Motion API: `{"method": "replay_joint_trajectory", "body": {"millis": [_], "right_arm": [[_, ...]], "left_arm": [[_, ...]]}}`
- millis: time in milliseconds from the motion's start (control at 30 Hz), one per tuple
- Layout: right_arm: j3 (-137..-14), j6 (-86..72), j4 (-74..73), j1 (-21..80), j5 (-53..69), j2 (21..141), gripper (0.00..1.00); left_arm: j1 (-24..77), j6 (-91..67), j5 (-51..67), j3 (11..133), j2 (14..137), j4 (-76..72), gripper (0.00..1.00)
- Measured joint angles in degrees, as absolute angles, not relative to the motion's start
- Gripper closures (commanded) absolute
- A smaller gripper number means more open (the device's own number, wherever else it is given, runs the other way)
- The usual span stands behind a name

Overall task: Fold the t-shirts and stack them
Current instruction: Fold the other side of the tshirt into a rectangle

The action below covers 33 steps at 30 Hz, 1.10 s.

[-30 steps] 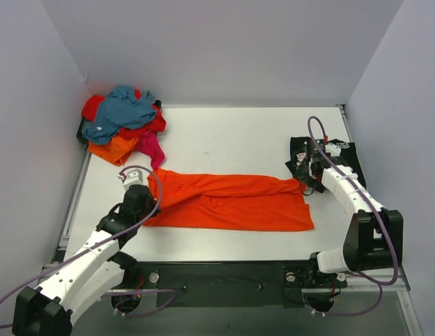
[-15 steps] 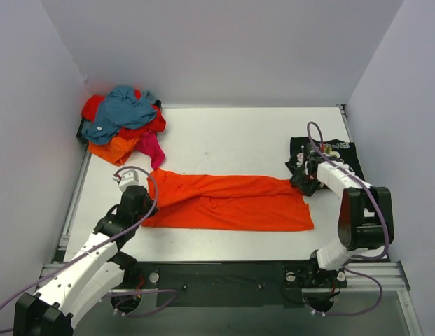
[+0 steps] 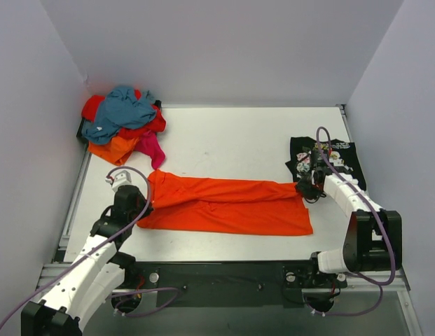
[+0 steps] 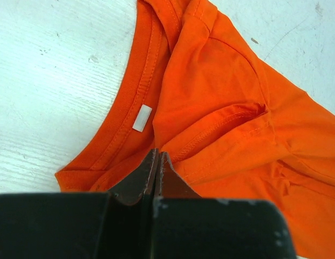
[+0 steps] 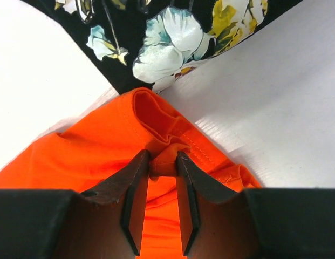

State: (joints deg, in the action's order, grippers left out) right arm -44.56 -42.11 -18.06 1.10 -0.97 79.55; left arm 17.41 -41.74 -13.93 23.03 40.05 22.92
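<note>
Now we see one orange t-shirt [image 3: 224, 206] lying long and flat across the near part of the white table [image 3: 231, 133]. It reaches from the left arm to the right arm.

Our left gripper [image 3: 141, 203] is at the left end of that shirt. In the left wrist view its jaws are pressed together, and they pinch the orange cloth just below the collar [image 4: 151, 59]. A small white tag [image 4: 142, 117] sits inside the collar, near the tips.

Our right gripper [image 5: 163, 162] is at the far right corner of the same shirt. Its two fingers [image 5: 136, 183] have a little bunched fold of orange cloth squeezed between them, so they are clamped on the shirt.

Just behind that corner lies the black t-shirt [image 5: 156, 38] with white and yellow flowers. It touches the orange corner in the right wrist view.

Far away in the back left corner we see a pile [image 3: 122, 122] of more shirts. A teal one is on top, with red, orange and pink ones under it.
</note>
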Motion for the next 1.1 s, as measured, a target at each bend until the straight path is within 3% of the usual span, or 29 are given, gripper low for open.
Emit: {"method": "replay_joint_trajectory", "body": {"millis": [200, 300, 367, 1100], "right_arm": [[-44.56, -41.93, -18.55, 1.1, 0.95, 79.18, 0.76], [-44.56, -42.0, -18.81, 1.1, 1.45, 79.29, 0.64], [-44.51, -42.22, -18.98, 1.1, 1.85, 79.35, 0.62], [-42.81, -45.78, -20.64, -5.28, 5.78, 78.91, 0.64]], "left_arm": [[17.41, -41.3, -13.04, 22.92, 40.29, 22.79, 1.0], [17.41, -41.21, -12.99, 22.92, 40.73, 22.72, 1.0], [17.41, -41.12, -12.88, 22.92, 41.06, 22.68, 1.0], [17.41, -40.95, -12.56, 22.92, 40.12, 22.65, 1.0]]}}
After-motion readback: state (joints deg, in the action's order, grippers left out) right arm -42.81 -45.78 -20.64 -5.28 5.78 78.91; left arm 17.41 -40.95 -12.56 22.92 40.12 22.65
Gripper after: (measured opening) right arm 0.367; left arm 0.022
